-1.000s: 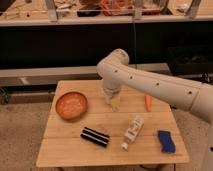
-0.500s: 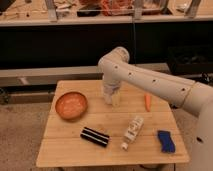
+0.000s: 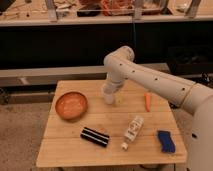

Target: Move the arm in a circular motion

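I see the arm (image 3: 150, 80) reaching in from the right edge of my view. Its thick white segments run up and left over the table (image 3: 110, 120) to a rounded joint above the back of the tabletop. From that joint the last segment drops almost straight down. The gripper (image 3: 109, 96) hangs at its lower end, over the back middle of the table, and I cannot tell whether it touches the wood. I also cannot tell its state from here, nor whether it holds anything. Just to its right is a small pale thing (image 3: 119, 100) that I cannot make out.

The table is light wood. An orange bowl (image 3: 57, 106) sits toward its left, near the gripper but apart from it. A carrot (image 3: 147, 101) lies near the back right, under the arm's long segment, pointing roughly front to back. A white bottle (image 3: 133, 131) lies on its side in front of the middle, cap toward the front edge. A black bar (image 3: 95, 136) with pale stripes lies slanted to the bottle's left, in front of the bowl. A blue object (image 3: 166, 141) rests near the front right corner, well apart from the gripper.

Behind the table I see a dark counter front, with a shelf (image 3: 100, 20) above it carrying clutter too blurred for me to name.
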`<state>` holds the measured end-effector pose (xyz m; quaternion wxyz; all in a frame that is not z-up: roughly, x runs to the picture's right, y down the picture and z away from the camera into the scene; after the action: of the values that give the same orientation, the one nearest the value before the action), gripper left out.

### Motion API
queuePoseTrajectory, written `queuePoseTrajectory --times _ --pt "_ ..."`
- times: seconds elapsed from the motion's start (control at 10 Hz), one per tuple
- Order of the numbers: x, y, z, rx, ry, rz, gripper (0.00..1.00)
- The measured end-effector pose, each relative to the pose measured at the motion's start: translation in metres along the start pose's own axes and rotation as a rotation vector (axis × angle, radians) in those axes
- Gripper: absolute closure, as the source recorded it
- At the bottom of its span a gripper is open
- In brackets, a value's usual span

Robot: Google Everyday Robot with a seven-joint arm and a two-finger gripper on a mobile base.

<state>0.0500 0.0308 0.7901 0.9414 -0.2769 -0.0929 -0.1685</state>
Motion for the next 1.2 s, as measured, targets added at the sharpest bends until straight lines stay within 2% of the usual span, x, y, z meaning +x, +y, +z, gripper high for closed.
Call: queuePoseTrajectory --times 0.2,0.5,0.7,1.0,1.2 --pt "0.003 0.001 0.002 0.000 -0.009 0.002 0.20" --pt "0.028 0.007 0.005 0.004 -0.020 0.023 0.20" --pt "0.033 0.013 0.006 0.002 -0.035 0.037 0.20" --pt "0.068 0.035 0.006 0.004 -0.040 0.074 0.20" --pt "0.080 0.043 0.005 0.002 -0.050 0.096 0.20"
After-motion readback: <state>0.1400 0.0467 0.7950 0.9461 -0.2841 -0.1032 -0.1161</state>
